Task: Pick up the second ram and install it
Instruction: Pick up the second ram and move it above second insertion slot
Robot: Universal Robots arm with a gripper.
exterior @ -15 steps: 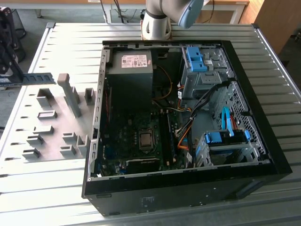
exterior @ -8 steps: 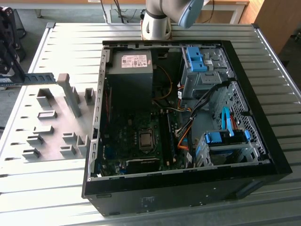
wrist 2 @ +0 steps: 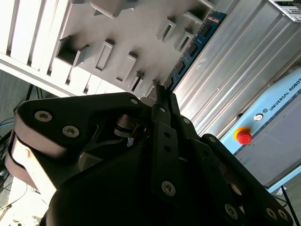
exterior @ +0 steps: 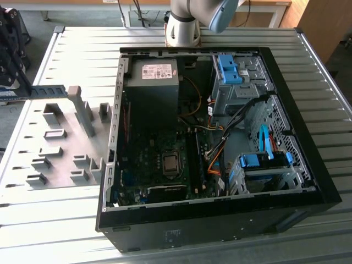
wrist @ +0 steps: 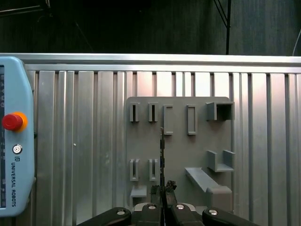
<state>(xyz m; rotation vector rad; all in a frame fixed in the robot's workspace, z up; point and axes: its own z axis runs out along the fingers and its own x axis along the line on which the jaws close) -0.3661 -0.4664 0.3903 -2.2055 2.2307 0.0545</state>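
The gripper is pinching the second ram edge-on above the grey holder tray. The pickup is looking done, but installing is remaining. The open computer case is lying right beside the tray, toward the exterior view's right.

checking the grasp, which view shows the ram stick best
The second wrist view: the second ram shows its blue face and chips, clamped in the hand. The first wrist view has it edge-on; the exterior view, side-on at the exterior view's left.

Ribbed metal table, two items laid on it.
An open black computer case is set on the slats; a grey slotted holder plate is laid flat just beside it.
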